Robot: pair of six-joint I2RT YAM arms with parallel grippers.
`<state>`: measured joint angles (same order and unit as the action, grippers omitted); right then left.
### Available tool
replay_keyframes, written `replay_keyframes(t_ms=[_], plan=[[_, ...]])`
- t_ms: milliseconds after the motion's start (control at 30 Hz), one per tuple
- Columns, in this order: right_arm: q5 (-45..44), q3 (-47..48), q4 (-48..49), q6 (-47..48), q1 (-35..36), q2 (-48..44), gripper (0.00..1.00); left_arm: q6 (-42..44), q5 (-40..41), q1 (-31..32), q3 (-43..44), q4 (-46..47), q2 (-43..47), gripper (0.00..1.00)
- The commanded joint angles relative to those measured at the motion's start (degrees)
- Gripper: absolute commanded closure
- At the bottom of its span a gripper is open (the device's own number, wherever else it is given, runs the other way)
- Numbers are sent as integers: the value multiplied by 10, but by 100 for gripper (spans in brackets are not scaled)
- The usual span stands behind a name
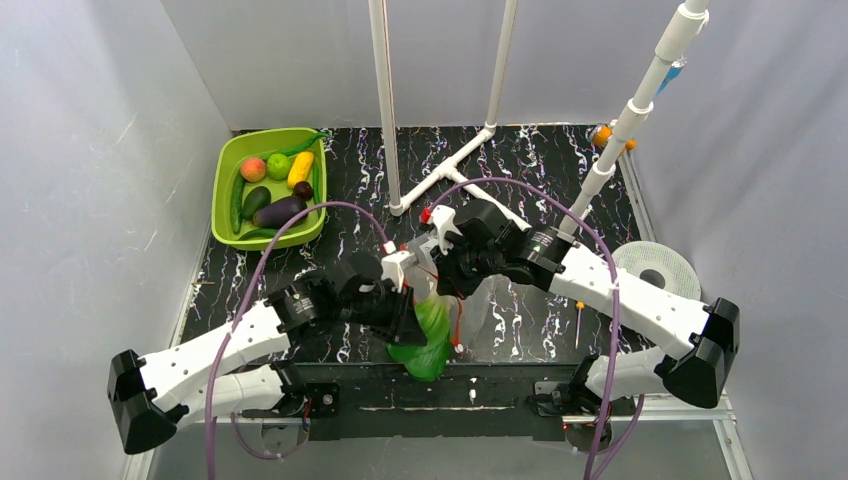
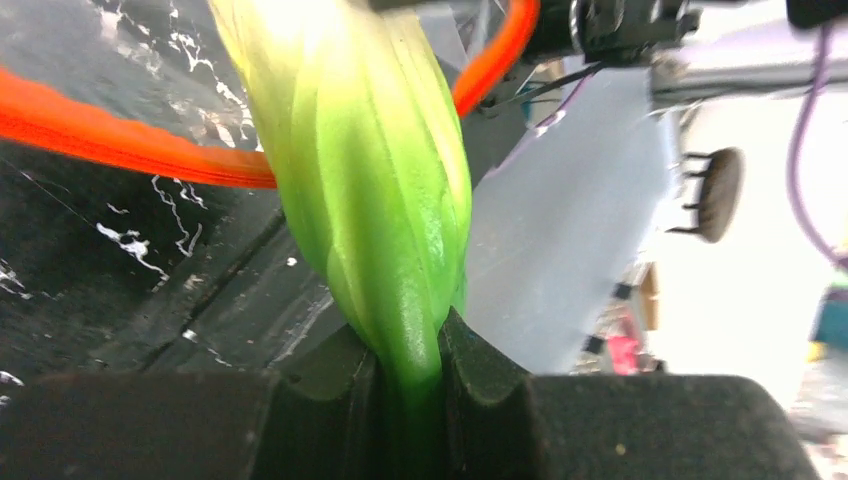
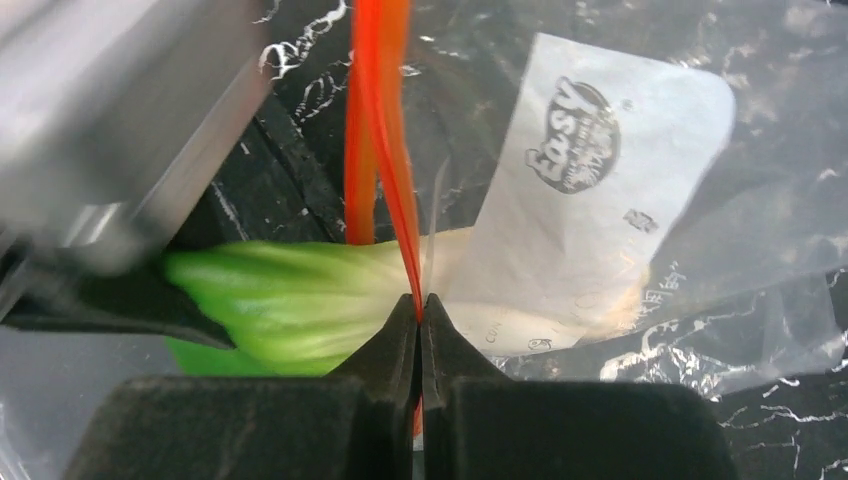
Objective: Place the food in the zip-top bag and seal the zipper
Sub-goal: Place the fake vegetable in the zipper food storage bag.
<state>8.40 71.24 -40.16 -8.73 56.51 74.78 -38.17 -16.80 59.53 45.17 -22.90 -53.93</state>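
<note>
My left gripper [image 1: 412,318] is shut on the leafy green vegetable [image 2: 370,180], pinching its green end; the pale stalk end points into the open mouth of the zip-top bag [image 3: 620,200]. The vegetable also shows near the table's front edge [image 1: 430,335] and, partly inside the bag, in the right wrist view [image 3: 290,300]. My right gripper [image 1: 450,285] is shut on the red-orange zipper [image 3: 385,150] strip and holds the bag's mouth up. The zipper curves behind the vegetable in the left wrist view [image 2: 120,145]. The other food lies in a green bin [image 1: 228,160]: eggplant [image 1: 278,211], lime-green fruit [image 1: 278,166], yellow piece [image 1: 300,168], red-orange fruit [image 1: 253,168], green pods [image 1: 237,205].
A white PVC pipe frame [image 1: 440,170] stands at the back middle, with a slanted pipe [image 1: 640,100] at the right. A small orange-handled screwdriver [image 1: 578,320] lies right of the bag. A white tape roll [image 1: 655,270] sits at the right edge.
</note>
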Motion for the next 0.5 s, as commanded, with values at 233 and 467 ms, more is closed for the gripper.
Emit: replay_keyframes(t_ms=[233, 467], plan=[[181, -30, 110, -77, 1, -21, 99, -128, -129, -106, 78, 4, -17, 100], [203, -19, 106, -75, -2, -29, 99, -44, -156, -154, 149, -90, -76, 100]])
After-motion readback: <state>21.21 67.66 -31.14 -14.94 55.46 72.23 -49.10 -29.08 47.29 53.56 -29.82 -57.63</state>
